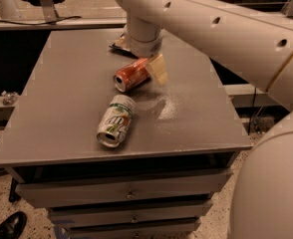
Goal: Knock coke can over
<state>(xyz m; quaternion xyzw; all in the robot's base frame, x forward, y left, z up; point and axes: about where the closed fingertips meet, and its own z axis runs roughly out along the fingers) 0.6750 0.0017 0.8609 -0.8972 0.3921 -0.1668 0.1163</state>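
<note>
The coke can (130, 75), reddish-orange with a silver top, lies on its side on the grey table (67, 108), its top facing the front left. My gripper (155, 67) hangs from the big cream arm just right of the can, with one cream finger (157, 69) showing against the can's far end. The arm's wrist covers most of the rest of the gripper.
A white-and-green 7UP can (115, 120) lies on its side in front of the coke can. A dark chip bag (120, 44) peeks out behind the wrist. The arm's cream links fill the right side. The table has drawers below. A black shoe (7, 226) is on the floor at bottom left.
</note>
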